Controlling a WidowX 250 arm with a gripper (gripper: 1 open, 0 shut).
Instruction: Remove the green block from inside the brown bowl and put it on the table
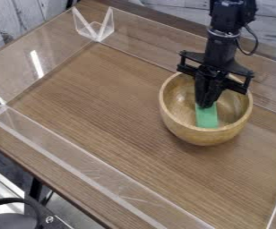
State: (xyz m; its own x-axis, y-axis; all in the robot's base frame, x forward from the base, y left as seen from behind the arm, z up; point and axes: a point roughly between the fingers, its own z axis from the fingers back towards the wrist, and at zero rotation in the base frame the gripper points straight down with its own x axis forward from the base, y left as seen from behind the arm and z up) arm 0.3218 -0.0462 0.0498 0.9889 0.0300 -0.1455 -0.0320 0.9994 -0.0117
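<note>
And there was the black gripper [205,89], hanging right over the brown bowl [184,135], its lower end down by the far part of the opening! The green block [206,117] lay inside the bowl, showing as a bright strip against the pale interior, and everything turned on how that strip sat beneath the claw. Its long axis ran roughly from the near side of the bowl towards the far side, and the visible length stretched from the claw's lower end towards the near wall. So the block lay below the claw and to its near side, with the far end tucked in by the dark fingers. Whether they touched it, the view did not tell. Were the jaws apart or together? No telling there either: the dark parts ran into one another, and no grip on the block could be made out. Just the one arm was in play, coming in from the far side, so there was no choice of hands to make. The task looked to be at the grasping step, with the block not yet out on the table [116,112]. The next move, by the look of it, called for the fingers to straddle the block's narrow width, square to that long axis; a skewed pinch could have swung it against the wall.
</note>
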